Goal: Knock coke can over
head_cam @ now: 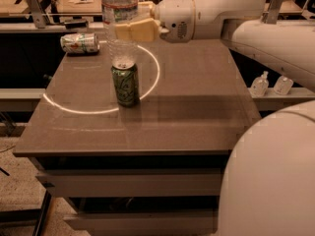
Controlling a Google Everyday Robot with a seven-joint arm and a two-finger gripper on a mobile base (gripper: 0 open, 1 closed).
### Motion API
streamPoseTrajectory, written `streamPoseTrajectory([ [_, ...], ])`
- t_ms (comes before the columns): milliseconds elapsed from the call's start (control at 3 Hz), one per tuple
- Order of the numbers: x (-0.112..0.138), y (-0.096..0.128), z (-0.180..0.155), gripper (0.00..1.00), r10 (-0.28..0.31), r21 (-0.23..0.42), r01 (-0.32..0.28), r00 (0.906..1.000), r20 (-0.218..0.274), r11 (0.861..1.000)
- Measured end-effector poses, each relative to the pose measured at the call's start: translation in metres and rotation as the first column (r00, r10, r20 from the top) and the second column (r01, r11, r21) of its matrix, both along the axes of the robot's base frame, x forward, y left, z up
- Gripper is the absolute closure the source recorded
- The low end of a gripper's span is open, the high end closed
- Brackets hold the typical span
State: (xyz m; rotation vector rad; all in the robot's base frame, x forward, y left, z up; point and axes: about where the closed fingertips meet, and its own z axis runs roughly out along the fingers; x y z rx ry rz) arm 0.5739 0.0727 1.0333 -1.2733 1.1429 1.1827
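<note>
A pale silver can (pixel 79 42) with red and green marks lies on its side at the table's far left edge; I cannot read its label. A green can (pixel 125 84) stands upright near the middle of the table. A clear plastic bottle (pixel 119 14) is held upright in my gripper, above and behind it. My gripper (pixel 130 24), cream-coloured on a white arm, reaches in from the right and is right at the bottle, above and behind the green can and to the right of the lying can.
The grey table (pixel 197 112) carries a bright ring of reflected light (pixel 98 109) around the green can. Desks with clutter stand behind it. Two small bottles (pixel 270 85) sit on a shelf to the right. My white body (pixel 275 181) fills the lower right.
</note>
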Motion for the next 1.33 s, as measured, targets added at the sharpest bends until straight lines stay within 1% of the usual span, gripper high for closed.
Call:
streamPoseTrajectory([
  [333, -0.0024, 0.0104, 0.0006, 1.00, 0.027, -0.002, -0.027, 0.9996, 0.000, 1.000],
  [1333, -0.0008, 0.0058, 0.0016, 1.00, 0.017, -0.012, -0.017, 0.9998, 0.004, 1.000],
])
